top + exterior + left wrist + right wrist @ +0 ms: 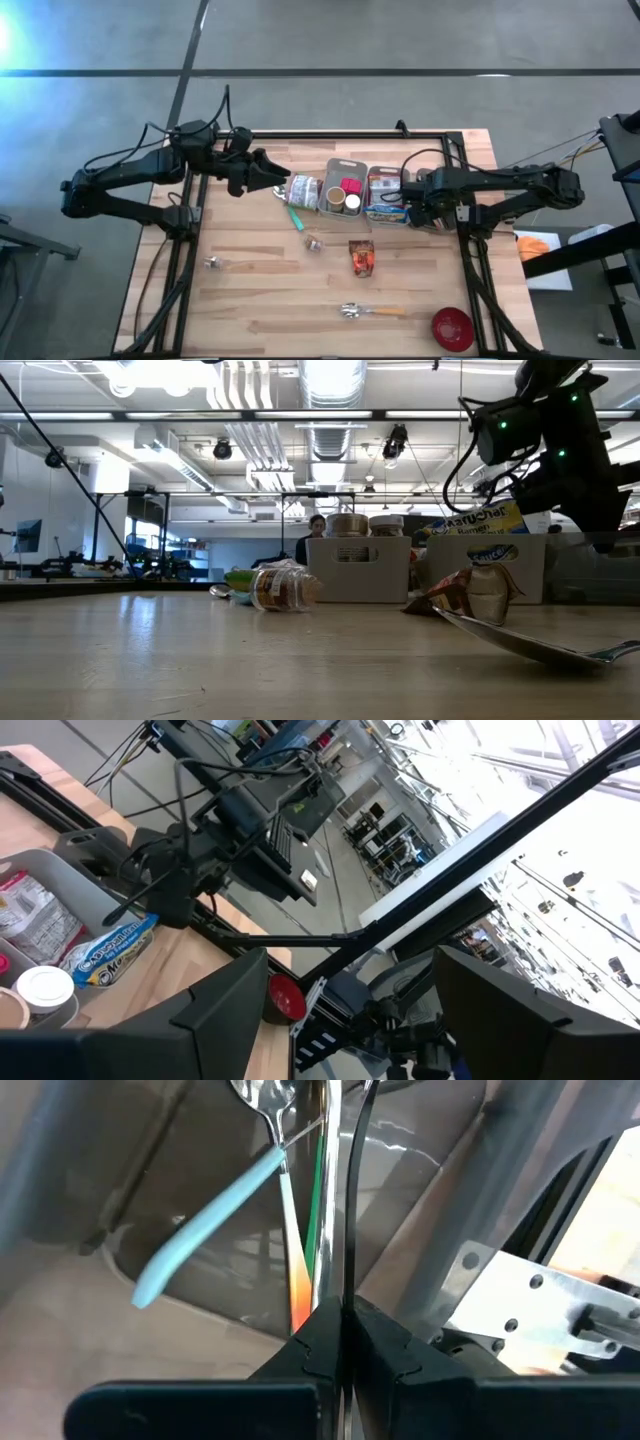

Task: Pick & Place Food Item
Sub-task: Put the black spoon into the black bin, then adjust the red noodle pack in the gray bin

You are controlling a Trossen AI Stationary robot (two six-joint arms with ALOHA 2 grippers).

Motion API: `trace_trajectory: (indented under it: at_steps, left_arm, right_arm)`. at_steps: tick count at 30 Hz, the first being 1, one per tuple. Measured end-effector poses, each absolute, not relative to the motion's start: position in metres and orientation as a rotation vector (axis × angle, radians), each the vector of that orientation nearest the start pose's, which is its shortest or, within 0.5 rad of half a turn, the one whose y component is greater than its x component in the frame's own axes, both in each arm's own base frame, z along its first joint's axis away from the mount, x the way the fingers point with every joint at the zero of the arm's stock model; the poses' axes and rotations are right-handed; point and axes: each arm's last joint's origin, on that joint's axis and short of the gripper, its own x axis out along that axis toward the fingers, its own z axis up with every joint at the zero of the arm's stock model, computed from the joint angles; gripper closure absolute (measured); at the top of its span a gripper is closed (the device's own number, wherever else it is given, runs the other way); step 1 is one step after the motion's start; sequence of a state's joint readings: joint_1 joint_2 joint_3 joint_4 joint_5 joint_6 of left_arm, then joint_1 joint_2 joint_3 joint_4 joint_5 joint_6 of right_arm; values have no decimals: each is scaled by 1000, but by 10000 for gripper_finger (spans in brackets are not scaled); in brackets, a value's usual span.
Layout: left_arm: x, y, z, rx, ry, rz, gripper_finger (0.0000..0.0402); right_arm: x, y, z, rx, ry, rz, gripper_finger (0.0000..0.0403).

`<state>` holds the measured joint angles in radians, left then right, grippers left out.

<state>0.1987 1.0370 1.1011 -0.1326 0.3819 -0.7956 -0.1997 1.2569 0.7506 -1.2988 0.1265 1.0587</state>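
Two grey bins [346, 163] stand at the table's far middle, holding jars and packets. My right gripper [412, 208] points steeply down at the near right corner of the right-hand bin [400, 180], shut to the right of a blue and yellow snack packet [386, 212]. That packet lies tilted over the bin's near rim [480, 520]. My left gripper [272, 178] hangs open and level, left of the bins, with nothing between its fingers [350, 1020]. On the boards lie a jar on its side [303, 190] and an orange snack packet [362, 257]. My right gripper has at most a thin dark thing between its two shut fingers, coming from above and pointing steeply down. In the right wrist view only a thin black strip [303, 1285] runs out from between the fingertips, over the bin's inside. Which end it has, I cannot tell.
A spoon with a light blue handle [200, 1230] lies inside the bin under my right gripper. Nearer the front edge lie a wooden-handled spoon [372, 312] and a red bowl [452, 328]. A green-handled utensil [298, 218] and small bits [212, 263] lie left of centre.
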Motion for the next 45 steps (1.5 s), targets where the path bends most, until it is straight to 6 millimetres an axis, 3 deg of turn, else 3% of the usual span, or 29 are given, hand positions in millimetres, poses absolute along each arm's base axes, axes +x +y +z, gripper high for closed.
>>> trace_trajectory:
  at_steps: [16,27,32,36,40,45]
  left_arm:
    - [219,33,400,-829,137,-147,116]
    - [219,33,400,-829,137,-147,116]
    - [219,33,400,-830,138,-147,116]
    - [219,33,400,-833,140,-146,116]
    - [219,33,399,-833,141,-145,116]
    - [219,33,399,-832,141,-145,116]
  right_arm:
    - [165,-36,187,731,1622,-1078,386]
    - [157,-34,199,772,1559,-1010,259]
    - [151,-32,208,792,1509,-985,221]
    - [146,-31,227,820,1458,-950,215]
    - [145,-30,262,808,1388,-836,215]
    - [159,-35,309,620,1257,-651,215]
